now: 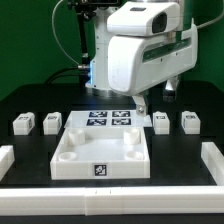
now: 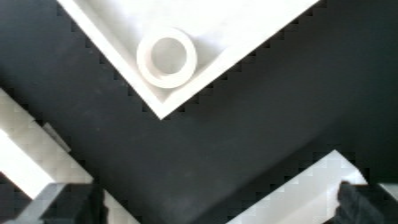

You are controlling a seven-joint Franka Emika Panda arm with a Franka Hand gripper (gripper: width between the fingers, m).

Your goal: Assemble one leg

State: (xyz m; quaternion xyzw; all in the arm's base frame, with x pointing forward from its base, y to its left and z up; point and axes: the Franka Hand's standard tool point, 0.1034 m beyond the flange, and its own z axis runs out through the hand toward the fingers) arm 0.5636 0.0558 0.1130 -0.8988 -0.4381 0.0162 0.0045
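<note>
Four small white legs with marker tags stand on the black table. Two are at the exterior view's left (image 1: 22, 124) (image 1: 51, 122) and two at its right (image 1: 161, 122) (image 1: 189, 122). The large white tray (image 1: 72, 152) with round corner sockets lies in the middle. My gripper (image 1: 143, 104) hangs near the tray's front right corner, between the tray and the right and front rails. In the wrist view the gripper (image 2: 210, 205) is open and empty. Its dark fingertips (image 2: 54, 205) show at both sides, over black table. A tray corner with a round socket (image 2: 166, 55) lies ahead of them. No leg shows in the wrist view.
The marker board (image 1: 108, 120) lies just behind the tray. White rails border the table at the exterior view's left (image 1: 5, 158), right (image 1: 212, 158) and front (image 1: 110, 205). The arm's white body (image 1: 140, 50) fills the space above the back of the table.
</note>
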